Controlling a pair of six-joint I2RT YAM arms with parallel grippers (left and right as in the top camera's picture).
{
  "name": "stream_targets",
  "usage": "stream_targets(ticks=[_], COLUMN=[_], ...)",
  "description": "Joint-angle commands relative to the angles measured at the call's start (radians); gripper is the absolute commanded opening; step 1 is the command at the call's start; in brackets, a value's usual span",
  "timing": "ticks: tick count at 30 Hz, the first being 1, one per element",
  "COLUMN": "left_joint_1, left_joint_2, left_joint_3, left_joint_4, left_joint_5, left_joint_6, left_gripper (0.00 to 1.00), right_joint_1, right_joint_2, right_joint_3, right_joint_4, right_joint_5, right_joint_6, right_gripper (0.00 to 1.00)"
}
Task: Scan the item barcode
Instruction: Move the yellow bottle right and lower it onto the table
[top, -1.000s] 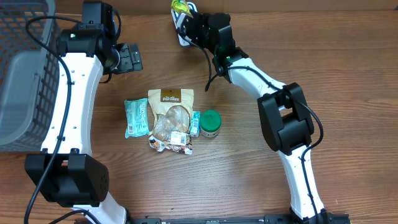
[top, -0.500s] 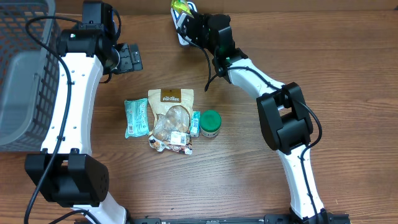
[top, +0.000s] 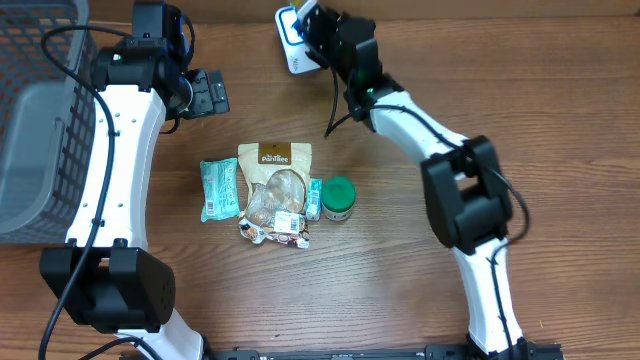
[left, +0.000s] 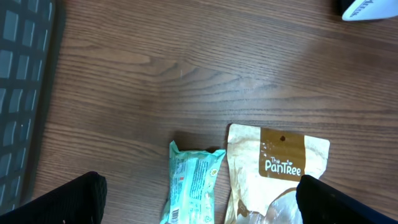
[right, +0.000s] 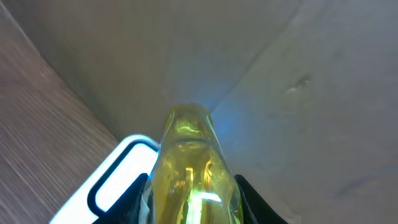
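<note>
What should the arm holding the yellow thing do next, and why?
Probably carry the yellow item away from the white scanner and set it down. The right gripper grips it and is already moving it off the scanner.

2 robot arms: left arm, right arm. 1 wire basket. 1 white-blue scanner. 1 yellow bottle. 1 PanTree pouch. 1 teal packet. 1 small teal-white pack. 1 green round tub. 1 small printed wrapper at pouch's lower edge. Loose items in table cluster: 5.
</note>
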Motion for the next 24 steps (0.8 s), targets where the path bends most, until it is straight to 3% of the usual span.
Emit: stream_targets(ticks=[1, 4, 8, 13, 19, 24], left_joint_1=[-0.006, -0.006, -0.006, -0.006, -0.006, -0.006], left_joint_2=[-0.008, -0.008, -0.007, -0.008, -0.008, -0.008], left_joint_3=[0.012, 0.012, 0.012, 0.012, 0.012, 0.012], left_joint_4=[0.0, 0.0, 0.0, 0.0, 0.0, 0.0], left_joint_5=[0.002, 0.002, 0.002, 0.002, 0.002, 0.002], left_joint_6=[-0.003, -0.003, -0.003, -0.003, -0.003, -0.003], left_gripper=[1.0, 1.0, 1.0, 1.0, 0.99, 1.0], right_joint_1=[-0.023, -0.043, -0.098, -0.193, -0.303, -0.396], right_joint_2=[-0.26, -0.344, -0.449, -0.473, -0.472, -0.472], right_joint_3=[0.016, 0.016, 0.016, 0.016, 0.016, 0.016], right_joint_4=[-0.109, -0.3, -0.71, -1.135, -1.44, -1.587], right_joint_5=[0.016, 0.016, 0.016, 0.016, 0.016, 0.016], right_joint_6=[0.161, 0.246, 0.422, 0.536, 0.615, 0.673], right_gripper=[0.04, 0.04, 0.04, 0.04, 0.04, 0.04])
